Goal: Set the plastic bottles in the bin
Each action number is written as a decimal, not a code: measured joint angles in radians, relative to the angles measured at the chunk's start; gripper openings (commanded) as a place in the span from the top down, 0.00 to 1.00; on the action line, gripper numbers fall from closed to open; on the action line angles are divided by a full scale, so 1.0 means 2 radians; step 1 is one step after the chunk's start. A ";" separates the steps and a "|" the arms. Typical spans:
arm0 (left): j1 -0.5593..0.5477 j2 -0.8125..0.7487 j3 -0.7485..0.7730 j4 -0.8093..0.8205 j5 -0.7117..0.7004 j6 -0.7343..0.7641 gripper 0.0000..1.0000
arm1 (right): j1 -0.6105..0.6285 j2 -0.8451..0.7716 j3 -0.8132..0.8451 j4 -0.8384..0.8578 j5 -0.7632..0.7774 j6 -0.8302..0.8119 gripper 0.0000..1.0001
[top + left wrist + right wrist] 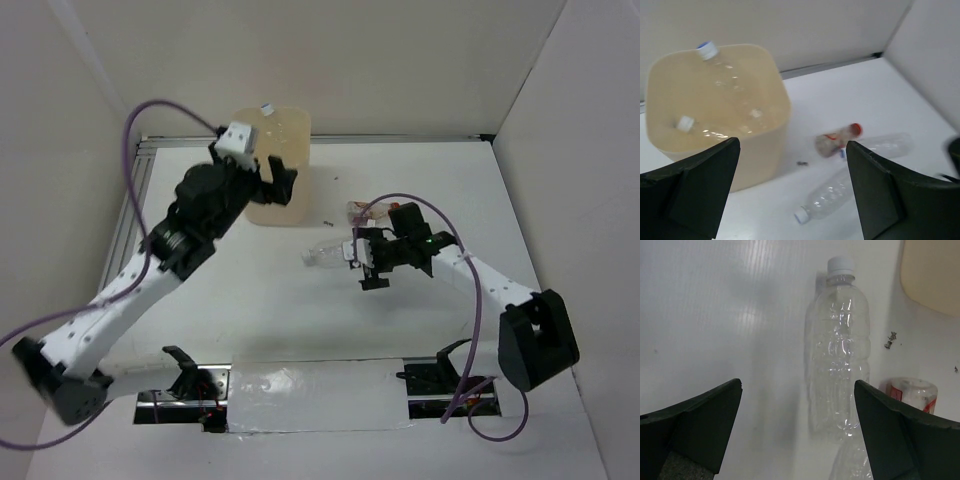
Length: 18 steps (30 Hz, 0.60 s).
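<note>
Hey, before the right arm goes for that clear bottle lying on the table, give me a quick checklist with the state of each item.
1. Right tool open: ok, jaws wide.
2. Clear bottle lined up under it: ok; it lies flat in the gap between the fingers, a bit toward one of them.
3. Red-capped bottle clear of the grasp: cannot tell; it lies close by the clear bottle's base.
4. Left tool empty: ok, jaws wide, nothing between them.
5. Bin upright, with room: ok; bottles already lie in it.
6. Way over the bin free: not ok; the left tool hangs above it.
</note>
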 measured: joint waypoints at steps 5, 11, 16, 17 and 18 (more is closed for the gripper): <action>-0.064 -0.200 -0.214 -0.007 0.008 -0.048 0.00 | 0.035 0.062 0.002 0.073 0.072 -0.014 0.00; -0.147 -0.333 -0.415 -0.104 -0.015 -0.167 0.00 | 0.056 0.149 0.028 0.137 0.144 -0.022 0.00; -0.201 -0.390 -0.445 -0.163 -0.044 -0.246 0.00 | 0.075 0.219 0.065 0.138 0.169 -0.048 0.21; -0.204 -0.393 -0.444 -0.163 -0.049 -0.256 0.00 | 0.076 0.227 0.074 0.134 0.169 -0.052 0.28; -0.205 -0.390 -0.442 -0.163 -0.052 -0.264 0.00 | 0.077 0.234 0.087 0.121 0.167 -0.057 0.37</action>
